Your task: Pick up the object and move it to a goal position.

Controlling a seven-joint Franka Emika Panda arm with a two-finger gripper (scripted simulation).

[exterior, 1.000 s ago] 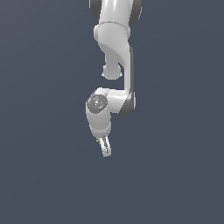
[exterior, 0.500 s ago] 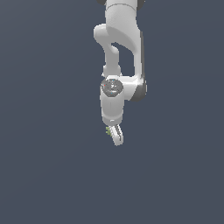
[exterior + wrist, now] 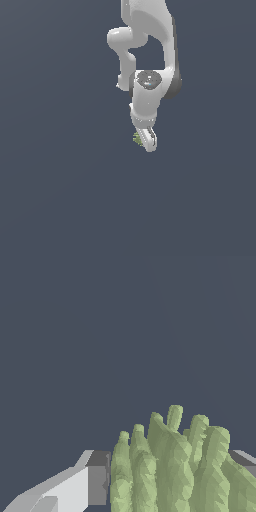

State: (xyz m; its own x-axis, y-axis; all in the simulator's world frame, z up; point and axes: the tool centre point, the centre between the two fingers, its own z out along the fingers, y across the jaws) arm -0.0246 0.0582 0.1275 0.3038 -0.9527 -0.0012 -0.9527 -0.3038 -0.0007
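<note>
Olive-green and ridged, the object (image 3: 175,466) fills the nearest part of the wrist view, its surface broken into upright, rounded ribs that end in uneven tips. It sits between the two fingers of the gripper (image 3: 167,481): one white finger with a grey pad (image 3: 97,478) presses against one side of it, and the grey tip of the other finger shows at its opposite side. The jaws are closed on the object, touching it on both sides. Beyond the ribs in that view lies only flat, dark blue-grey ground (image 3: 125,331).

In the exterior view the gripper (image 3: 145,139) points downward near the middle of the picture, and the object (image 3: 137,138) shows as a tiny green speck at the fingers' edge toward the exterior view's left, much smaller than the white hand around it. Above the fingers sits the rounded wrist with a grey circular cap (image 3: 147,80), and behind and above that the white arm (image 3: 150,30) rises in bulky curved links to the top edge of the picture. The same plain dark background surrounds the arm on all sides.
</note>
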